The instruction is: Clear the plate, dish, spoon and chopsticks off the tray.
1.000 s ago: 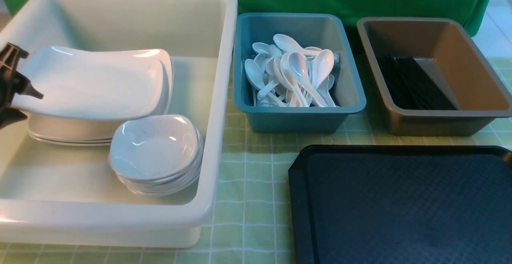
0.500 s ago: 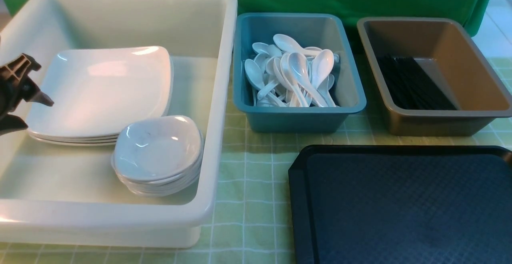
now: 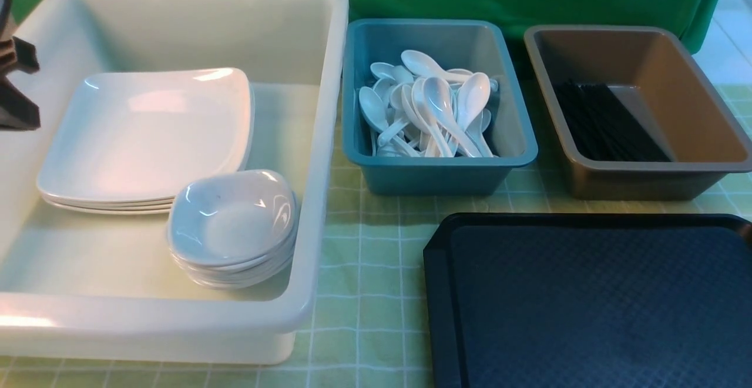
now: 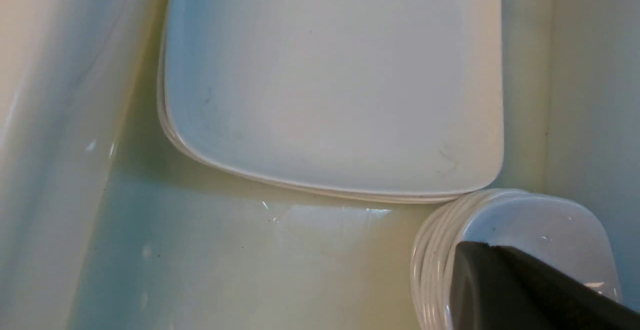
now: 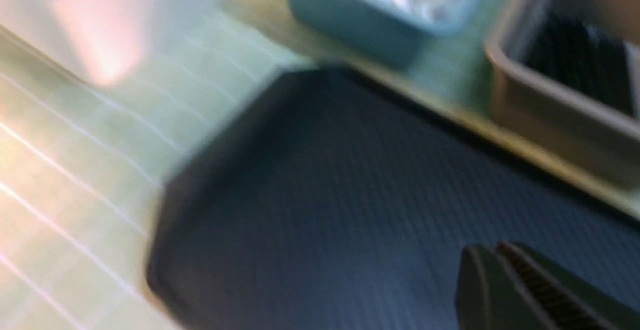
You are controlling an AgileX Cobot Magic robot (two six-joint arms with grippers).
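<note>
The left gripper (image 3: 14, 91) hangs at the left wall of the big white tub (image 3: 329, 141), its dark fingers apart with nothing between them. Just beside it and lower, inside the tub, the plate (image 3: 144, 135) lies flat on top of a short stack of plates, apart from the fingers. Further off from the gripper, toward the tub's near right corner, the dish (image 3: 232, 217) sits on top of its own stack, its edge just beside the plate stack's corner. The left wrist view looks down on the same pair, one dark finger (image 4: 525, 290) crossing over the dish stack (image 4: 540, 230). Well beyond the tub, the spoons (image 3: 432, 111) are heaped in the blue bin (image 3: 437, 173) and the black chopsticks (image 3: 605, 120) lie in the brown bin (image 3: 646, 176). The right gripper shows only as one blurred finger (image 5: 530, 290) above the black tray (image 3: 587, 305), so whether it is apart or together I cannot tell.
</note>
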